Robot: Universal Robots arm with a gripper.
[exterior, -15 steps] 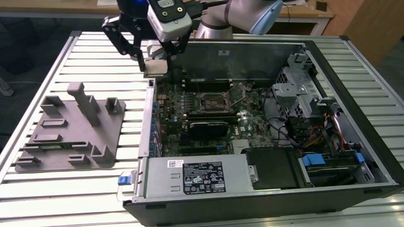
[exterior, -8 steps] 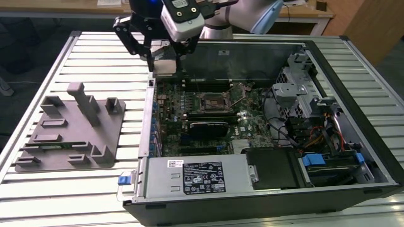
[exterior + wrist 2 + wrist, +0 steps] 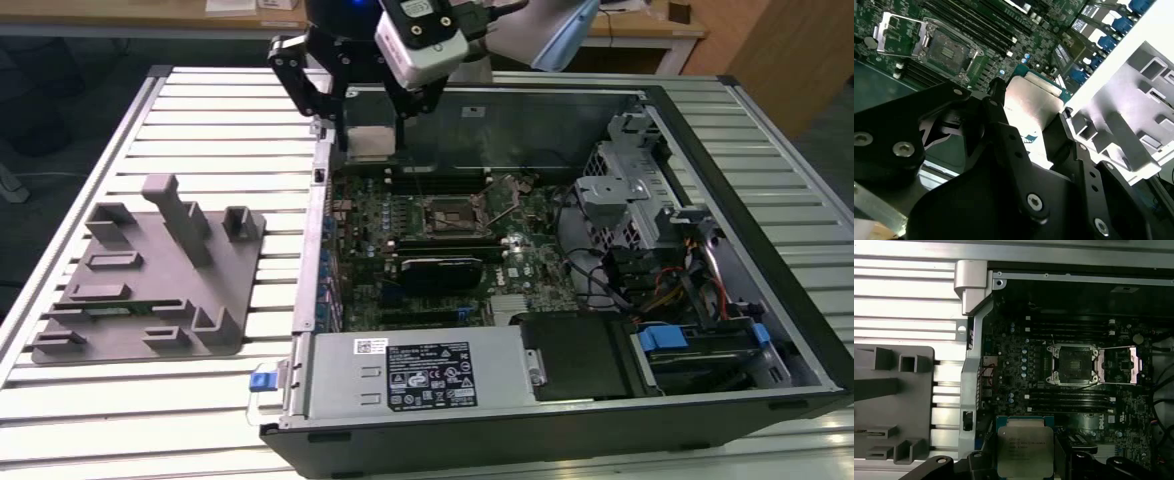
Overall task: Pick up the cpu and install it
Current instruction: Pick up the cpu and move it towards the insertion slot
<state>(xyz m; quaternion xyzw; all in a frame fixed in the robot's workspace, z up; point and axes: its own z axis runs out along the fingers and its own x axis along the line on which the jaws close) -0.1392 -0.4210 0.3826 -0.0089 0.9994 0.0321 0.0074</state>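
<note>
Step in hand: carry to the socket, pick-up complete. The gripper [image 3: 1030,107] is closed part-way, its two black fingers clamped on opposite edges of the cpu [image 3: 1025,450], which is held flat with its silvery top showing in both wrist views. The chip hangs over the motherboard [image 3: 400,235] inside the open computer case [image 3: 747,180], apart from the socket [image 3: 1074,364]. The socket is bare, with its retention frame [image 3: 1121,365] swung open beside it. Judgement: installation is outstanding, and seating calls for the chip to sit level and squared to the socket's outline.
</note>
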